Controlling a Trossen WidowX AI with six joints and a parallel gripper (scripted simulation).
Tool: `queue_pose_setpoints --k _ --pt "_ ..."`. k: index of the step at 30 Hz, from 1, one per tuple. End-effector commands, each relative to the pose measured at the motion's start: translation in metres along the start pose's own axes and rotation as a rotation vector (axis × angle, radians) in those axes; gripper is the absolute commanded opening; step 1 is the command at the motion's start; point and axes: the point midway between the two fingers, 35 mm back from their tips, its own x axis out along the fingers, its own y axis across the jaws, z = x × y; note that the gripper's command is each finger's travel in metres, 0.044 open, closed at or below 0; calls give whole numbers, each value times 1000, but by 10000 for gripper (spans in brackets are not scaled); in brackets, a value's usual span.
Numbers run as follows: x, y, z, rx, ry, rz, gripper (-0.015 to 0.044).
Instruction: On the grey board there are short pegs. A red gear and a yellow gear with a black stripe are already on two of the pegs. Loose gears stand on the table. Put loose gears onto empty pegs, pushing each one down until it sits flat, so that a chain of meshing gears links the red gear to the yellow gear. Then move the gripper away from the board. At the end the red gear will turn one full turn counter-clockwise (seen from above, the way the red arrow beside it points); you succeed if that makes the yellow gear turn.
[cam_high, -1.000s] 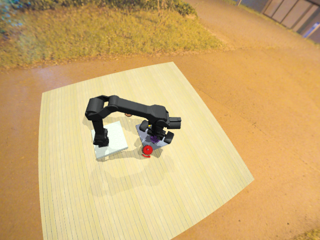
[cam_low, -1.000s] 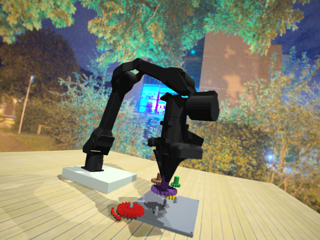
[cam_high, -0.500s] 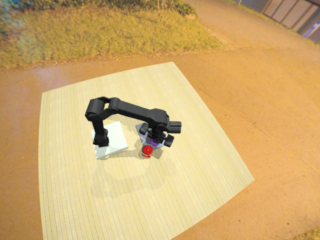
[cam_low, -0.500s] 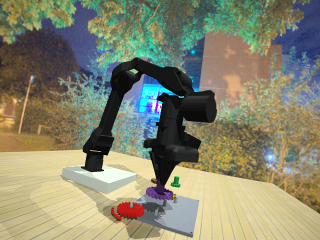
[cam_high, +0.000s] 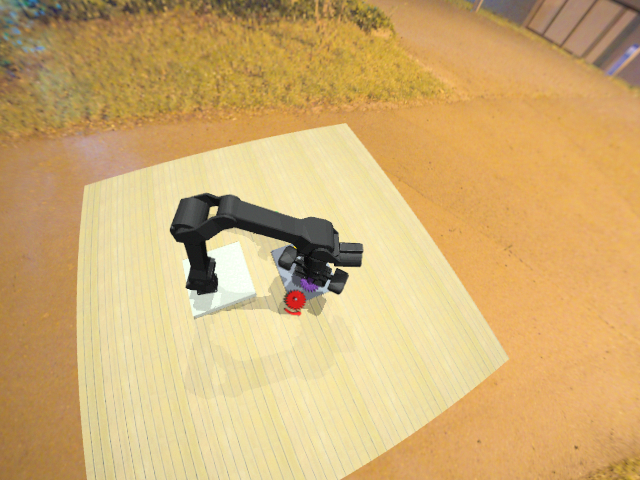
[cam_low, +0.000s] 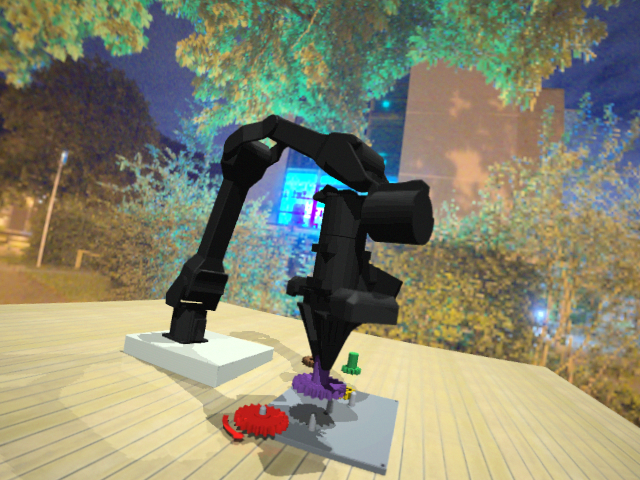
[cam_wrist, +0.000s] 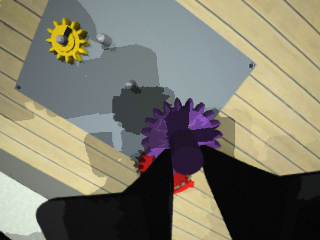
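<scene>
My gripper (cam_low: 323, 364) (cam_wrist: 185, 153) is shut on the purple gear's post. The purple gear (cam_high: 309, 285) (cam_low: 315, 387) (cam_wrist: 162, 131) hangs above the grey board (cam_low: 369, 439) (cam_wrist: 200, 45), with its shadow on the board below. The red gear (cam_high: 293, 301) (cam_low: 261, 421) (cam_wrist: 146, 164) sits at one corner, partly behind the purple gear in the wrist view. The yellow gear (cam_low: 349, 393) (cam_wrist: 76, 49) sits at the far end. Empty pegs show: one peg (cam_low: 352, 398) (cam_wrist: 104, 40) beside the yellow gear, a middle peg (cam_low: 329, 406) (cam_wrist: 130, 85), and a peg (cam_low: 312, 422) nearer the red gear.
A green gear (cam_low: 352, 364) and a brown gear (cam_low: 307, 360) stand on the table behind the board; the brown one is partly hidden by the gripper. The red arrow (cam_high: 298, 313) (cam_low: 231, 429) (cam_wrist: 185, 188) lies beside the red gear. The arm's white base (cam_high: 227, 273) (cam_low: 206, 361) is to the left.
</scene>
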Motion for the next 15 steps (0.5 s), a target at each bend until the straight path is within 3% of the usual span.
queue_pose_setpoints --k 1,15 --pt "2 0 0 -25 2 -1 0" --pt "23 -1 -1 -123 2 -1 0"
